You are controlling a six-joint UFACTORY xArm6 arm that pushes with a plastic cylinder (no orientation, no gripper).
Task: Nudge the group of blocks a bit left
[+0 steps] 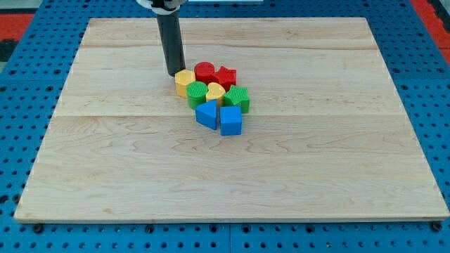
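Observation:
A tight group of blocks sits just above the middle of the wooden board [105,176]. It holds a yellow hexagon block [184,81], a red cylinder [204,71], a red star block [226,76], a green rounded block [197,92], a yellow heart block [215,92], a green ribbed block [238,98], a blue wedge block [207,113] and a blue cube [230,120]. My tip [174,72] stands at the group's upper left, right beside the yellow hexagon, touching or nearly touching it.
The board lies on a blue pegboard surface [21,105]. Red pegboard shows at the view's top corners [28,14].

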